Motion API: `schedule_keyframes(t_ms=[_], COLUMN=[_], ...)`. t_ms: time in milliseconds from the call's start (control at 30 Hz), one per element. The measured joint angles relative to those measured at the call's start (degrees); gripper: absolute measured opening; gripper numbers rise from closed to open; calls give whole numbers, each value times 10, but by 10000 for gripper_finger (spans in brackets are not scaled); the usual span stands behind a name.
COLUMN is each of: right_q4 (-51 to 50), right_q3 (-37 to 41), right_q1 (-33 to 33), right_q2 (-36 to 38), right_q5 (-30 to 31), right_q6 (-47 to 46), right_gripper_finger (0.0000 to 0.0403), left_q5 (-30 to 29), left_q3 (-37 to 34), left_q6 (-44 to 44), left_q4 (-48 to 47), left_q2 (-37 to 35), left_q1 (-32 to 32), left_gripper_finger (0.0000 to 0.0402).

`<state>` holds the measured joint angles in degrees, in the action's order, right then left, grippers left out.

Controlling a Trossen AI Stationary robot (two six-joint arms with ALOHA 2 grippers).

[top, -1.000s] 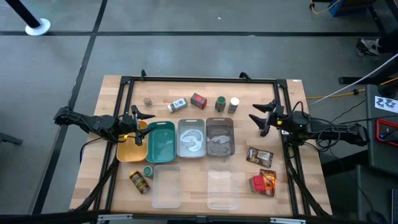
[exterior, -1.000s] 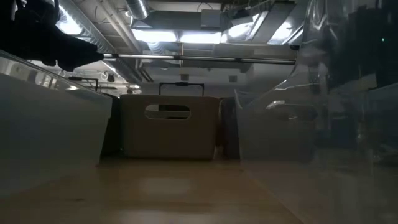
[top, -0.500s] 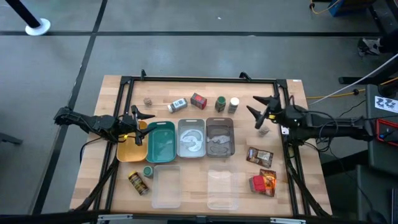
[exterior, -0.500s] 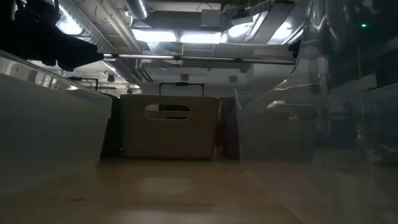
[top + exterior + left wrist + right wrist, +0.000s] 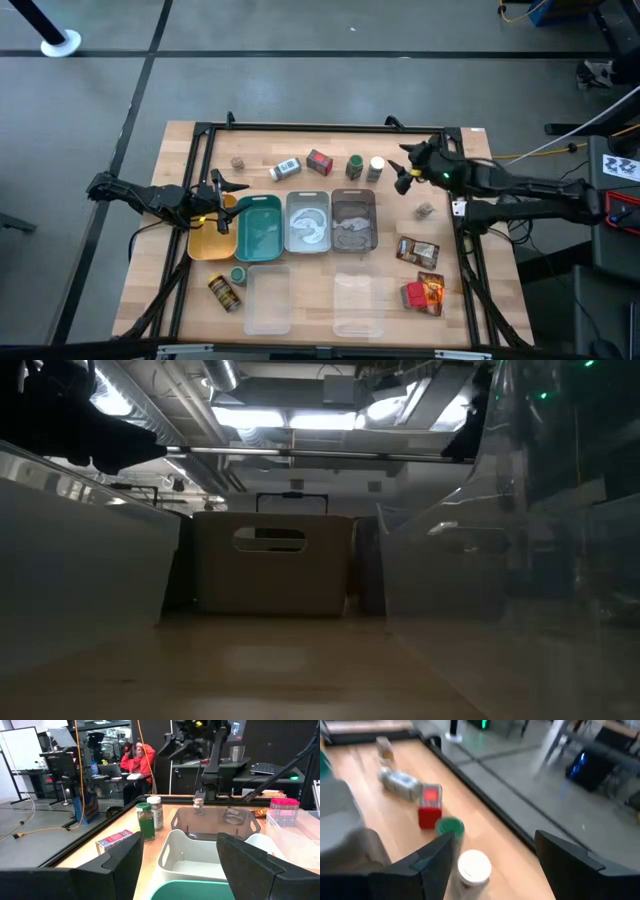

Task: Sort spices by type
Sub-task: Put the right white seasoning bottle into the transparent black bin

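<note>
The spices stand in a far row: a small brown-capped jar [image 5: 238,162], a jar lying on its side [image 5: 286,168], a red box [image 5: 319,162], a green-capped jar [image 5: 354,166] and a white-capped jar [image 5: 376,168]. My right gripper [image 5: 405,170] hangs open just right of the white-capped jar [image 5: 474,867], touching nothing. Another small jar [image 5: 425,210] stands right of the trays. Two pouches [image 5: 417,250] [image 5: 428,290] and a red box [image 5: 415,295] lie at the near right. A yellow-labelled jar [image 5: 224,292] and a green-capped jar [image 5: 238,274] are at the near left. My left gripper [image 5: 222,190] waits open over the yellow tray.
Four trays sit side by side mid-table: yellow [image 5: 205,243], teal [image 5: 260,228], white [image 5: 308,222] and grey [image 5: 353,220]. Two clear bins stand in front of them. A black frame [image 5: 320,130] runs around the table. A person [image 5: 140,760] sits in the room beyond.
My right gripper has moved from beside the grey tray toward the far edge and leftward, ending next to the white-capped jar, and it has turned toward the jar row. A small jar now shows on the table where the gripper was.
</note>
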<state>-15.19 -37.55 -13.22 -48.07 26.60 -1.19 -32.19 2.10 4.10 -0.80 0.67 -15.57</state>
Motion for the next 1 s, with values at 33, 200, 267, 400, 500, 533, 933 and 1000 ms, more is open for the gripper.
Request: schedule_keyframes(t_ms=[33, 200, 267, 400, 500, 533, 933, 1000], right_q4=[-7, -19, -17, -17, -18, -16, -11, -10], right_q3=[-8, -26, -32, -40, -45, -45, -46, -46], right_q1=[-16, -92, -115, -149, -166, -170, -176, -176], right_q2=[-13, -72, -96, -142, -173, -183, -240, -245], right_q5=[-23, -175, -223, -258, -262, -263, -285, -285], right_q6=[0, 0, 0, 5, 16, 17, 45, 47], right_gripper_finger=[271, 271, 271, 271, 271, 271, 271, 271], left_q5=[0, -1, 0, 0, 0, 0, 0, 0], left_q3=[0, 0, 0, 0, 0, 0, 0, 0], left_q6=[0, 0, -3, -3, -3, -3, -3, -3], left_q4=[0, 0, 0, 0, 0, 0, 0, 0], left_q2=[0, 0, 0, 0, 0, 0, 0, 0], left_q1=[0, 0, 0, 0, 0, 0, 0, 0], left_gripper_finger=[237, 237, 237, 237, 237, 237, 237, 237])
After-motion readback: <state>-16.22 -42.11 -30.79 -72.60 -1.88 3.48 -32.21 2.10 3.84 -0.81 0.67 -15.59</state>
